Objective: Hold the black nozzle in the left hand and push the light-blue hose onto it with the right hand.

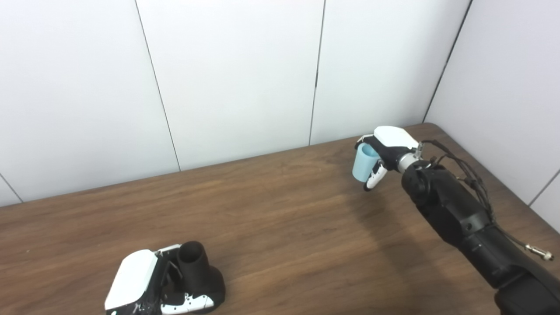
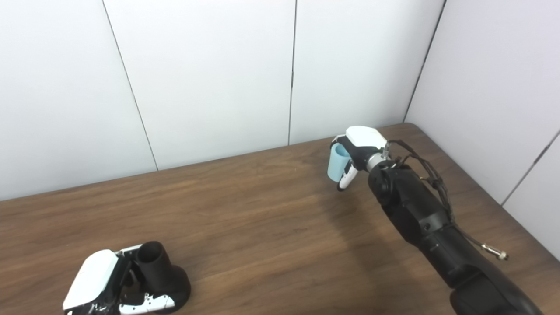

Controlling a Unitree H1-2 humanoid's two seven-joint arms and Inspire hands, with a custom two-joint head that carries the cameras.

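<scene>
Two hands work well apart on a brown table (image 1: 280, 210). From the left eye, the left hand (image 1: 144, 284) sits at seven o'clock, fingers wrapped around the nozzle (image 1: 197, 269), whose wide base rests on the wood and whose open tube tilts up toward twelve. At three o'clock the right hand (image 1: 385, 151) is raised near the far corner, clasping the hose (image 1: 363, 166), a short light-blue piece with its open end up. No writing or label can be read on either piece.

From the right eye, the layout is alike: left hand (image 2: 98, 282) gripping the nozzle (image 2: 159, 273) at seven, right hand (image 2: 358, 148) holding the hose (image 2: 337, 166) at three o'clock. A loose cable (image 2: 437, 192) runs along the right forearm.
</scene>
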